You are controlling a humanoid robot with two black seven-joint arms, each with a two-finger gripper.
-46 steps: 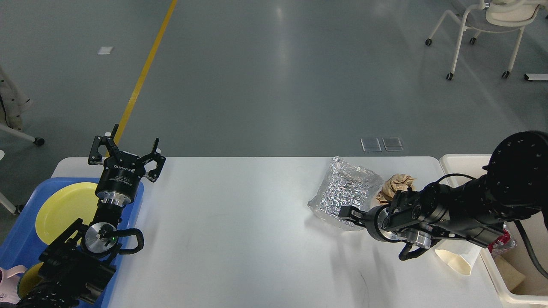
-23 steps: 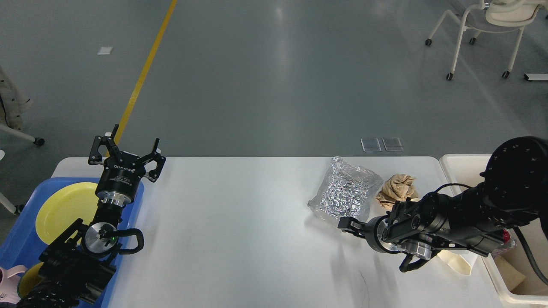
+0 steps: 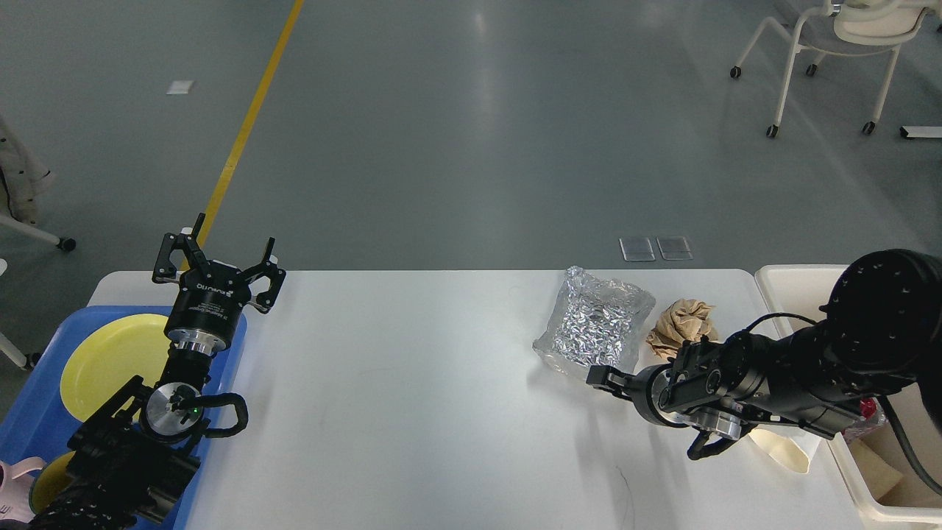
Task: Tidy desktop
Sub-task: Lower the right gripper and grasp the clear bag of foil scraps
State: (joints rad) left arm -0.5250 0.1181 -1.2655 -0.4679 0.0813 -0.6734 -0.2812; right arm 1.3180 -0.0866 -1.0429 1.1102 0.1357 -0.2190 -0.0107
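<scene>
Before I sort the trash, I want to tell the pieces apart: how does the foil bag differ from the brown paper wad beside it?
The foil bag is shiny silver; the paper wad is dull tan. The foil bag lies fairly flat and spread out, while the paper wad is crumpled into a ball. The foil bag looks clearly larger than the paper wad. Both rest on the white desktop, near its far right corner.

foil bag (image 3: 595,329) left of paper wad (image 3: 683,325)
</scene>
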